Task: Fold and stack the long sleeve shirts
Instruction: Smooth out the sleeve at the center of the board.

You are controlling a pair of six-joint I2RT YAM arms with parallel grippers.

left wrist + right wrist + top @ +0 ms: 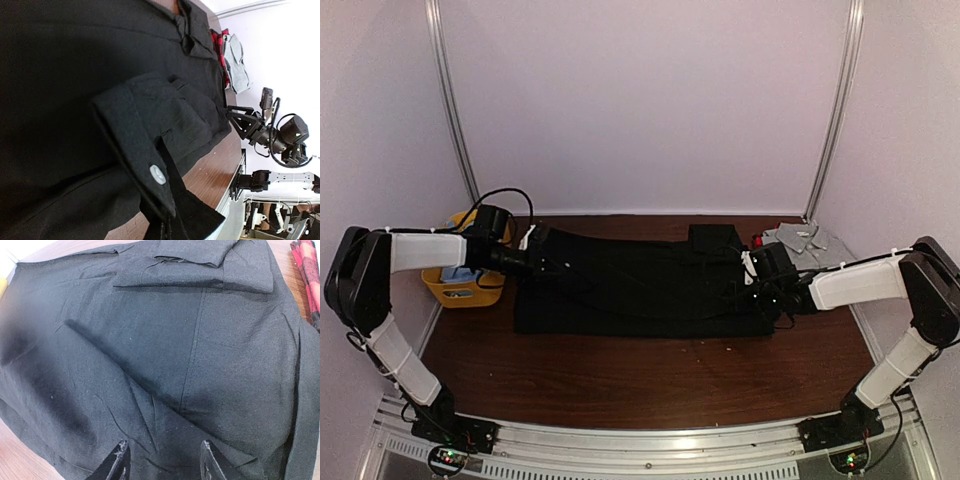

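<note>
Lying under right pincer [164, 452]: black shirt [175, 350]

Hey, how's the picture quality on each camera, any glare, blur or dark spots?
Top external view: even light, the black shirt reads as one flat dark patch, glare on the near rail. Left wrist view: white background blown out at right. Right wrist view: soft dark smear at left on the shirt, rest sharp.

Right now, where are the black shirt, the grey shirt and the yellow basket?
black shirt [640, 290], top view, middle of its spread body.
grey shirt [807, 240], top view, its collar.
yellow basket [470, 293], top view, its front wall.
</note>
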